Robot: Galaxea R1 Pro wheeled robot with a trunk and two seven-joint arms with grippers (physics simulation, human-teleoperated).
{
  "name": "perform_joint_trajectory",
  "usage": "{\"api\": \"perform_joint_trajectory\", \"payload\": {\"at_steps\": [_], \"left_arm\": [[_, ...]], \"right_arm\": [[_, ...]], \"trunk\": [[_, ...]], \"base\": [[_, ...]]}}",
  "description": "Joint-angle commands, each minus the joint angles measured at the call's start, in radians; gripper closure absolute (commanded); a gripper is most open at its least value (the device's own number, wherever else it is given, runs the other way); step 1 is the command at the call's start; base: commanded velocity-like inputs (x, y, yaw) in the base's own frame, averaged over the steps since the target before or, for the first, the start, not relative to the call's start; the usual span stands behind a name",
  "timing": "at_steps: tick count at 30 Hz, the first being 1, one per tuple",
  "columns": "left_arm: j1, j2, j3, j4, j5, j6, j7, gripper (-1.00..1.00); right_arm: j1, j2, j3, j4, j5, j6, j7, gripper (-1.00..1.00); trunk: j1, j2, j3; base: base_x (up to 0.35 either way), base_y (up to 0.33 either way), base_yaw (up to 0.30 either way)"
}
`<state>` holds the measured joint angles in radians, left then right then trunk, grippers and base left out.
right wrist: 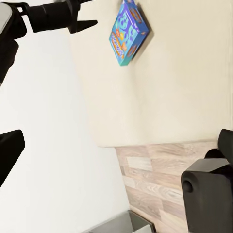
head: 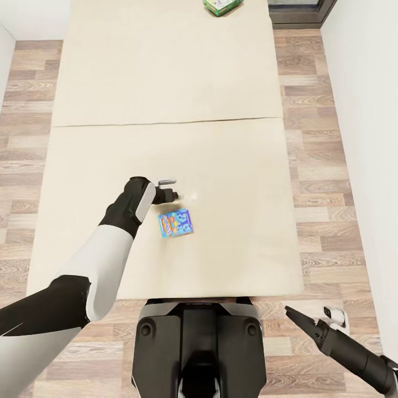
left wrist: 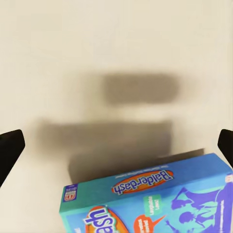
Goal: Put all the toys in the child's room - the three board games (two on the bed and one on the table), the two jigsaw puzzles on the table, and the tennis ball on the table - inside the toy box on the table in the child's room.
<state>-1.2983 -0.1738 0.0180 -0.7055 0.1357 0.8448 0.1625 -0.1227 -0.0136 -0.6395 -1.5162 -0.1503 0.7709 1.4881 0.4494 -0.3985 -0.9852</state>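
Observation:
A blue board game point(head: 176, 223) lettered Balderdash lies flat on the near half of the cream bed point(head: 166, 83). My left gripper point(head: 172, 188) hovers just beyond the box's far edge, open and holding nothing. In the left wrist view the box point(left wrist: 150, 204) sits close under the spread fingertips point(left wrist: 9, 145). A second board game point(head: 223, 5), green and white, lies at the bed's far end, cut by the picture's edge. My right gripper point(head: 296, 316) hangs low at the bed's near right corner, open and empty. The right wrist view catches the blue box point(right wrist: 128, 31) and the left gripper point(right wrist: 80, 19).
Wood plank floor point(head: 326, 166) runs along both sides of the bed. A white wall point(head: 370, 138) stands close on the right. My dark base point(head: 199, 342) is against the bed's near edge. A seam point(head: 166, 122) crosses the mattress.

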Motion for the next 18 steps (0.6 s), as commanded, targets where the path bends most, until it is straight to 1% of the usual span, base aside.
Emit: {"api": "perform_joint_trajectory", "payload": {"at_steps": [1, 8, 15, 18], "left_arm": [[0.000, -0.001, 0.002, -0.001, 0.011, 0.005, 0.008, -1.00], [-0.001, -0.001, 0.002, 0.000, 0.010, 0.009, 0.008, -1.00], [-0.001, -0.001, 0.001, -0.001, 0.010, 0.009, 0.009, -1.00], [-0.001, -0.001, 0.000, 0.000, 0.010, 0.008, 0.009, -1.00]], "right_arm": [[0.000, 0.001, -0.006, 0.001, -0.003, 0.008, -0.003, -1.00], [0.000, 0.002, -0.046, 0.006, -0.011, 0.003, -0.042, -1.00], [0.000, 0.003, -0.085, 0.007, -0.012, 0.001, -0.082, -1.00], [0.000, 0.003, -0.102, 0.007, -0.012, 0.001, -0.085, -1.00]], "trunk": [[0.001, -0.002, -0.001], [0.001, -0.002, -0.001], [0.001, -0.002, -0.001], [0.001, -0.002, -0.001]], "base": [[0.000, 0.000, 0.000], [-0.006, 0.000, 0.000], [-0.062, 0.000, 0.000], [-0.038, 0.000, 0.000]]}}
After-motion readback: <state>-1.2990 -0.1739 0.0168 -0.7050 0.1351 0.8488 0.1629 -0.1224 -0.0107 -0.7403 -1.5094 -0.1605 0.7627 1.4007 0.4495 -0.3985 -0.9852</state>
